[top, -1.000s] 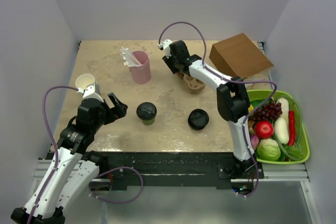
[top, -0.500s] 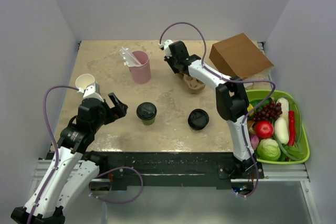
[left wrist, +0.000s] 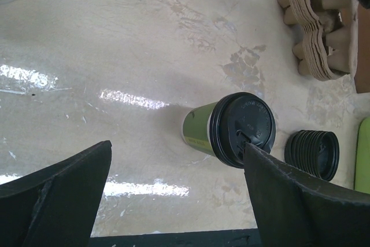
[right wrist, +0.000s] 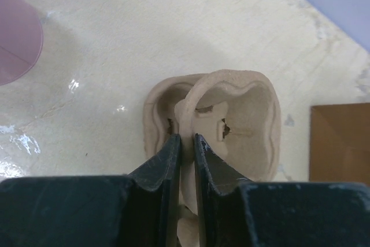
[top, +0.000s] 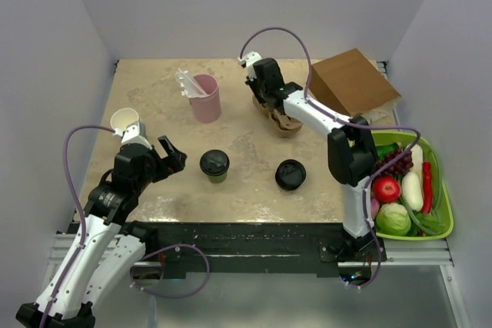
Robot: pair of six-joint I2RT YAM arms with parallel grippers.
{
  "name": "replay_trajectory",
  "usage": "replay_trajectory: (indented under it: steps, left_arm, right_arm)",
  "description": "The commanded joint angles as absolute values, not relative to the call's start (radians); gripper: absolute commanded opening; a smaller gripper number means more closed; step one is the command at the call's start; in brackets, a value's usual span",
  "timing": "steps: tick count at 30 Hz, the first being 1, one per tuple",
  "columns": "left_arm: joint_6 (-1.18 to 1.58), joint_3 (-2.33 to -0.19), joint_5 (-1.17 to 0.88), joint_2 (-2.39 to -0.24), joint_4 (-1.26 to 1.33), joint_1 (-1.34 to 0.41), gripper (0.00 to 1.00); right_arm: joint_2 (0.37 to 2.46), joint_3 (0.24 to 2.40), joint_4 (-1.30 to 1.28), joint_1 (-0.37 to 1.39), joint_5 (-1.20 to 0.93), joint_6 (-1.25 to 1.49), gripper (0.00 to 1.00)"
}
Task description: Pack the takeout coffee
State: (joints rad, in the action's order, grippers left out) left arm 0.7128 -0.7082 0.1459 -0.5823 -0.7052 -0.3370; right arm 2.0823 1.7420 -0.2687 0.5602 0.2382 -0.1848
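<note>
Pulp tray (right wrist: 243, 102) is pinched at its wall by the right gripper (right wrist: 186, 138), likely to seat the coffee (left wrist: 243, 130) (left gripper (left wrist: 176, 183) spread).

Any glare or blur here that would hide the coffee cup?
Left wrist: bright glare streaks on the table, but the coffee cup reads sharp. Right wrist: small glints, pink cup soft at the edge, pulp carrier clear. Top view: even light, soft shadows.
</note>
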Motion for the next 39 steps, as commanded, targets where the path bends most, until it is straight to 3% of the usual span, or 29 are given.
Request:
replay_trajectory:
  steps: [1,7,15,20,28,31,34,35,39]
  left_arm:
    - [0.706,-0.715,0.166,-0.577,-0.689,-0.339,1.0]
    - [0.709,-0.713,0.166,-0.565,-0.689,-0.341,1.0]
    - [0.709,-0.71,0.166,-0.526,-0.689,-0.341,1.0]
    - [0.713,-0.712,0.172,-0.508,-0.692,-0.341,1.0]
    - [0.707,-0.719,0.173,-0.505,-0.703,-0.341,1.0]
    - [0.712,-0.716,0.178,-0.499,-0.703,-0.341,1.0]
    - [0.713,-0.716,0.181,-0.5,-0.704,-0.341,1.0]
    - [0.713,-0.716,0.181,-0.502,-0.704,-0.341,1.0]
    - [0.713,-0.718,0.181,-0.508,-0.704,-0.341,1.0]
  right_arm:
    - [1.933,1.683,-0.154,0.574,0.336,-0.23,0.0]
    - [1.795,1.611,-0.126,0.635,0.422,-0.252,0.0]
    - [1.689,1.527,-0.236,0.831,0.451,-0.051,0.0]
    - [1.729,1.463,-0.224,0.991,0.443,0.034,0.0]
    - [1.882,1.503,-0.161,1.071,0.365,0.005,0.02]
    - [1.928,1.537,-0.161,1.08,0.373,0.006,0.21]
    - [1.942,1.557,-0.163,1.081,0.406,0.009,0.31]
    - [1.941,1.566,-0.169,1.08,0.417,0.018,0.46]
    - [1.89,1.571,-0.213,1.08,0.466,0.066,0.72]
